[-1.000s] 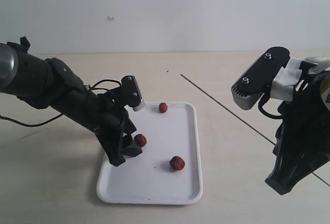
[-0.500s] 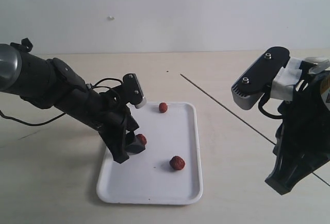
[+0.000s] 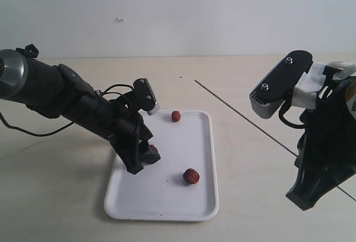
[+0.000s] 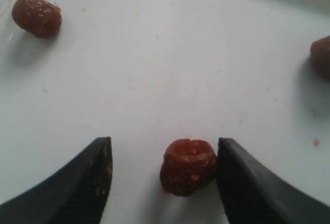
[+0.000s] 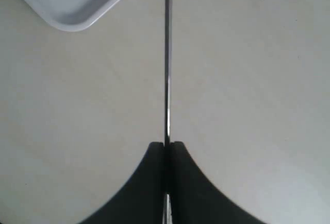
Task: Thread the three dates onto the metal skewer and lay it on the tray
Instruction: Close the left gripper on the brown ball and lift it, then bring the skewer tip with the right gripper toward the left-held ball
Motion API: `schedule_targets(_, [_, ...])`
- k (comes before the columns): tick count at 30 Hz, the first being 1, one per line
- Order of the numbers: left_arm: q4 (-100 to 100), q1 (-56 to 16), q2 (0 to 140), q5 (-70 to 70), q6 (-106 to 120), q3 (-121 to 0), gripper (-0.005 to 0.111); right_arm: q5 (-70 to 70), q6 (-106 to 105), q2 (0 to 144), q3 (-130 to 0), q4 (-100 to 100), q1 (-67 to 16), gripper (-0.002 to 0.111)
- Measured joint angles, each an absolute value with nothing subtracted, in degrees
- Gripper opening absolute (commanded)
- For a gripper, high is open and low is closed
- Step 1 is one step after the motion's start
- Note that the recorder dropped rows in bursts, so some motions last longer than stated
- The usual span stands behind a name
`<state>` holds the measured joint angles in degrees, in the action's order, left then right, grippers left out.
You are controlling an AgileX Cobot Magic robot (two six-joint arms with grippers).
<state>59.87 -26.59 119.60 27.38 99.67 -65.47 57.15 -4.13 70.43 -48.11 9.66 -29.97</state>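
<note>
Straddling a date [image 4: 188,166] on the tray [image 4: 154,54], left gripper [image 4: 164,144] spread, date off-centre

Pincer [image 4: 164,141] open over the white tray [image 4: 170,54], dark fingers [image 4: 87,183] spread wide. First date [image 4: 188,166] lies between them, hard by one finger, with a clear gap to the other. Second date [image 4: 36,15] lies well beyond, near the tray's rim. Third date [image 4: 322,56] is well apart, cut off by the frame. Small crumbs on the tray.
</note>
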Motion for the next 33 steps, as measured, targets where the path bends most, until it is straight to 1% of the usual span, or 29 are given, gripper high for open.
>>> schedule_targets(3, [59.9,-26.6,119.6,27.5,99.8,-65.5,0.038,57.1,-4.1,70.4,-48.1,9.7,-30.0,0.000])
schedule_targets(6, [59.9,-26.8,119.7,27.5,99.9,-65.5,0.032,57.1,-4.1,70.4,-48.1,9.7,-30.0,0.000])
schedule_targets(19, [57.8,-26.8,119.0,27.3,100.2,-65.5,0.032,56.8,-4.1,70.4,-48.1,10.8,-30.0,0.000])
schedule_targets(26, [51.1,-26.8,114.3,27.1,100.7,-65.5,0.032,62.7,-0.7,70.4,-48.1,16.8,-30.0,0.000])
schedule_targets(33, [49.4,-26.8,110.8,27.5,107.3,-65.5,0.032,64.8,-3.9,70.7,-48.1,17.3,-30.0,0.000])
